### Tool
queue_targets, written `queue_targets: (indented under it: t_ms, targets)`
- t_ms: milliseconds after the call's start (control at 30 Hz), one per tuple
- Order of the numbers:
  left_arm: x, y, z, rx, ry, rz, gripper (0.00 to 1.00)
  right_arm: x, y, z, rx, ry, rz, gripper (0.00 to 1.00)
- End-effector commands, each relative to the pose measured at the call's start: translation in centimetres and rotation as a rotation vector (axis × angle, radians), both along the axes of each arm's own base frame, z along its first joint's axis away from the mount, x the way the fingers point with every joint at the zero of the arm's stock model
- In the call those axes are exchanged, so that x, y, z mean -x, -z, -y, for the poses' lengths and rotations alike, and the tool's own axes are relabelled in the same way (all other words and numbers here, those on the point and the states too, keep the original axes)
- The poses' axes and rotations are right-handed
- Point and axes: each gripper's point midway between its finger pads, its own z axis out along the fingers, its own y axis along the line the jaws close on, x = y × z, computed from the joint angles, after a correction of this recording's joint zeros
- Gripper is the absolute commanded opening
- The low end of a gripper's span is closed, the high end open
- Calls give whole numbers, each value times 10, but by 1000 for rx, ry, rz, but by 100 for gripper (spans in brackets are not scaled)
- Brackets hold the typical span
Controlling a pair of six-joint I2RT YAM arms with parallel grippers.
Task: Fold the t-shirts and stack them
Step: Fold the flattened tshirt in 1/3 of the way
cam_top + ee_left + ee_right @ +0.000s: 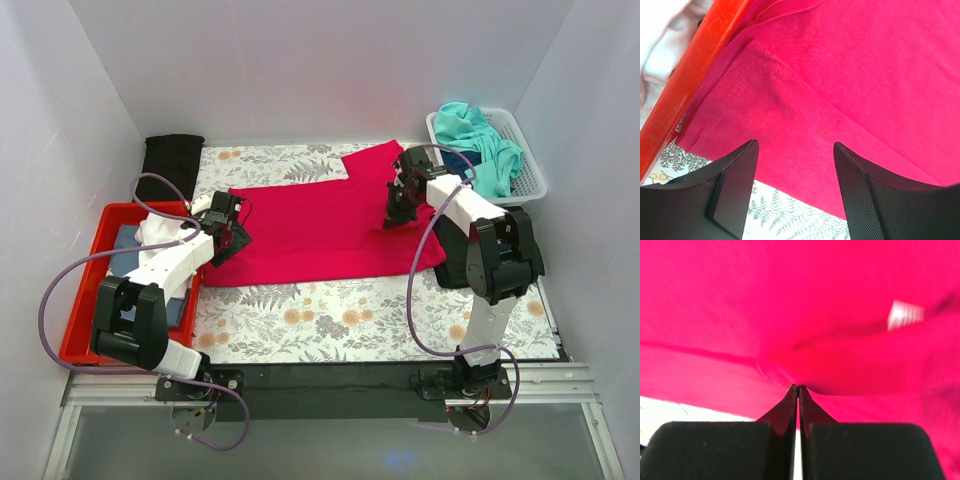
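The red shirt [310,230] lies flat in the middle of the table [300,330]; the right gripper [798,388] pinches its right side tight; the left gripper [796,160] hangs wide over its left edge; it should grab there too.

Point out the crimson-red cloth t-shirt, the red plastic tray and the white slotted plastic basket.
crimson-red cloth t-shirt [320,225]: top view, middle of its spread body.
red plastic tray [125,208]: top view, its far rim.
white slotted plastic basket [530,160]: top view, its right wall.
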Motion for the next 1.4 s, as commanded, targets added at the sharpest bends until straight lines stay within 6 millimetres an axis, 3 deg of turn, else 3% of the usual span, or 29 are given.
queue_targets:
  t_ms: [0, 267, 333, 367, 467, 600, 700, 800, 833, 900, 933, 967, 1000, 1067, 1133, 1200, 1233, 1300, 1367]
  targets:
    - [-4, -16, -4, -24, -2, 43, 60, -28, -11, -13, -13, -28, 56, 1]
    - [-7, -19, -4, -30, -2, 46, 60, -60, 6, -33, -9, -90, 47, 2]
    - [-7, -18, -4, -30, -4, 45, 60, -60, 10, -31, 7, -101, 44, 11]
    - [-8, -19, -4, -29, -5, 47, 60, -59, 10, -31, 13, -105, 44, 20]
    - [-9, -19, -4, -26, -7, 49, 60, -59, 0, -25, 37, -106, 73, 28]
    - [-15, -23, -2, -21, -5, 67, 60, -65, -18, -21, 57, -100, 130, 32]
    - [-20, -23, 1, -21, 11, 71, 60, -75, -17, -14, 74, -74, 139, 32]
    - [-35, -26, 4, -30, 24, 88, 60, -92, -19, -7, 60, -33, 148, 32]
    - [-48, -35, 6, -31, 24, 114, 60, -103, -26, -6, 52, -19, 175, 32]
    - [-61, -26, 7, -50, 17, 91, 60, -115, -18, -7, 41, -9, 167, 32]
    - [-70, -28, 7, -58, 12, 97, 60, -124, -23, -10, 24, -9, 184, 32]
    - [-85, -37, 10, -51, 3, 127, 60, -128, -22, -12, 13, -10, 184, 32]
    - [-95, -24, 11, -57, 3, 98, 60, -129, -11, -15, 7, -12, 163, 32]
    - [-120, -32, 15, -50, -4, 128, 60, -131, -3, -18, -10, -18, 146, 32]
    - [-135, -15, 17, -48, -4, 96, 60, -130, 12, -19, -5, -21, 120, 32]
    - [-156, -22, 17, -48, -15, 127, 60, -129, 25, -18, -2, -22, 97, 32]
    - [-164, -11, 16, -56, -16, 109, 60, -130, 29, -15, -3, -16, 88, 32]
    - [-183, -18, 16, -58, -11, 141, 60, -132, 35, -13, -9, -3, 75, 32]
    - [-193, -10, 14, -86, -10, 134, 60, -135, 37, -8, -18, 11, 67, 32]
